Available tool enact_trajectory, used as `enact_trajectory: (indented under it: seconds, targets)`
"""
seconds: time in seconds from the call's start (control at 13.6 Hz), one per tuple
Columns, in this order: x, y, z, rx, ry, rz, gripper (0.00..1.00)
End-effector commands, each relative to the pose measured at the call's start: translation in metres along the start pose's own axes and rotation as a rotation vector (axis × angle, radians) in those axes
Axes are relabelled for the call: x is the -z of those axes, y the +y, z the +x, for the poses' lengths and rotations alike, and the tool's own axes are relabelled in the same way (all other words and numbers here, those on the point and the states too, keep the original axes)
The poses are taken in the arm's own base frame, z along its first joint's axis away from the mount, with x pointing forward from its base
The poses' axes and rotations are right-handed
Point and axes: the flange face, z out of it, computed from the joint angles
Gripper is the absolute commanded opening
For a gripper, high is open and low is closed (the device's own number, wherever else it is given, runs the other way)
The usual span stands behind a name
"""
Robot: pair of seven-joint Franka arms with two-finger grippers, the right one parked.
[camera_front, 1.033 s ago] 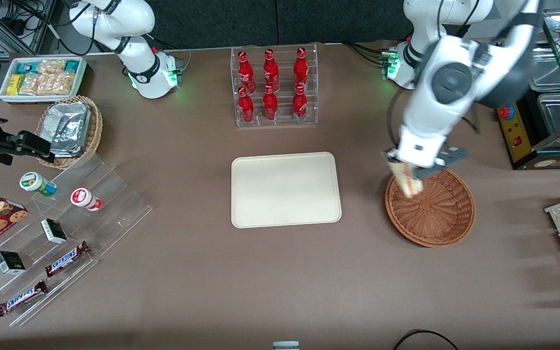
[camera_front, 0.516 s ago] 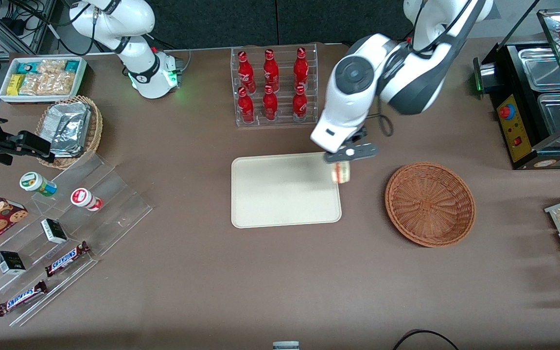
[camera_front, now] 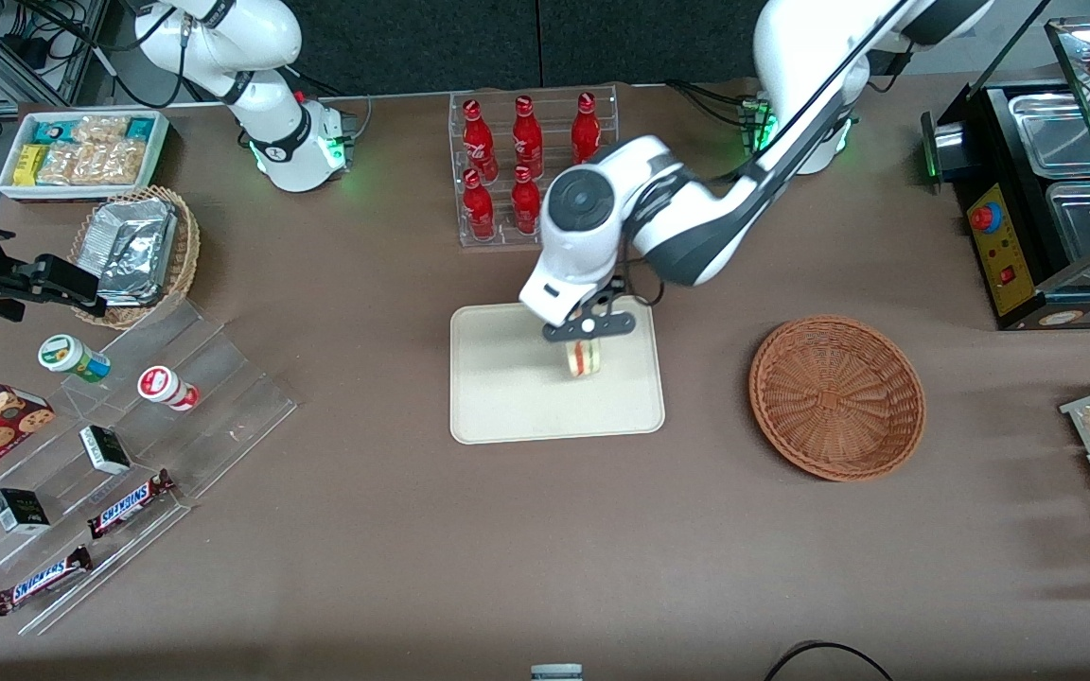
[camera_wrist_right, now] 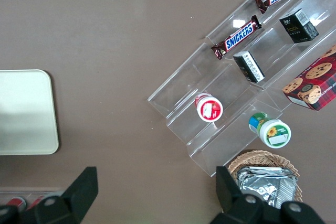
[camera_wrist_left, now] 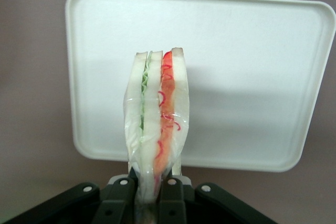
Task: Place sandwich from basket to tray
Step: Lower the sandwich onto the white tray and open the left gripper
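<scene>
One thin film-wrapped white-bread sandwich wedge [camera_front: 583, 358] hangs pinched in our black two-finger gripper [camera_front: 585, 350] over the flat cream rectangular tray [camera_front: 507, 397], toward three o'clock; released high, it may topple or bounce off.

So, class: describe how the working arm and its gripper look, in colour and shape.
The working arm is glossy white with dark grey joint sections and a round grey cap. Its gripper is black, with two slim fingers; a thin black cable loops beside it.
</scene>
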Motion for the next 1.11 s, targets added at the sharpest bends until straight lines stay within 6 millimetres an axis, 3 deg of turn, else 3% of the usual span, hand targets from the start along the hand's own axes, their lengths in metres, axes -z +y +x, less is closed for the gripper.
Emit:
enact_trajectory:
  seconds: [0.0,0.15,0.44,0.66,1.03]
  targets:
    - [-0.012,0.024,0.009,0.012,0.015,-0.031,0.00]
    - [-0.015,0.029,0.010,0.009,0.030,-0.068,0.00]
    - [-0.046,0.033,0.014,0.011,0.052,-0.062,0.00]
    - [-0.063,0.033,0.006,0.006,0.064,-0.060,0.00]
    - [-0.074,0.033,0.006,0.001,0.072,-0.073,0.00]
